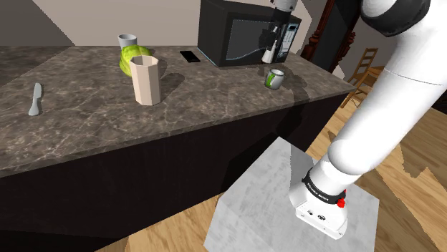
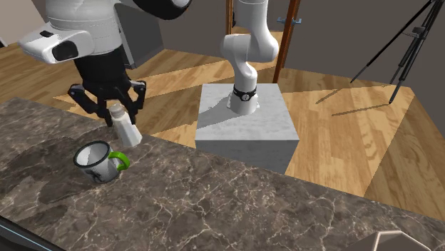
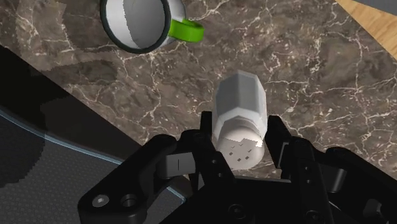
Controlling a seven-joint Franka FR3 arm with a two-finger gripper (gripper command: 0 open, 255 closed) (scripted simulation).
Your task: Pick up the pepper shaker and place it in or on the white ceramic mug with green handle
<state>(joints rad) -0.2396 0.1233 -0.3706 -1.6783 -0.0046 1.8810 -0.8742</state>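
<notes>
The pepper shaker (image 3: 239, 102) is a white faceted bottle with a holed cap. My gripper (image 3: 240, 132) is shut on its cap end, one finger on each side. In the second exterior view the shaker (image 2: 126, 128) hangs tilted from the gripper (image 2: 114, 108) just above the dark marble counter (image 2: 235, 207). The white mug (image 2: 95, 161) with a green handle (image 2: 120, 160) sits on the counter slightly below and to the left of it there. The mug's mouth (image 3: 136, 20) is unobstructed and lies ahead of the shaker. In the shoulder view the gripper (image 1: 271, 40) holds the shaker (image 1: 268, 51) above the mug (image 1: 275, 79).
A black microwave (image 1: 240, 32) stands right behind the gripper. A beige faceted vase (image 1: 146, 79), a green leafy ball (image 1: 135, 58), a grey cup (image 1: 127, 40), a black phone (image 1: 190, 56) and a knife (image 1: 36, 99) lie along the counter. The stand (image 1: 279, 193) is below the counter's edge.
</notes>
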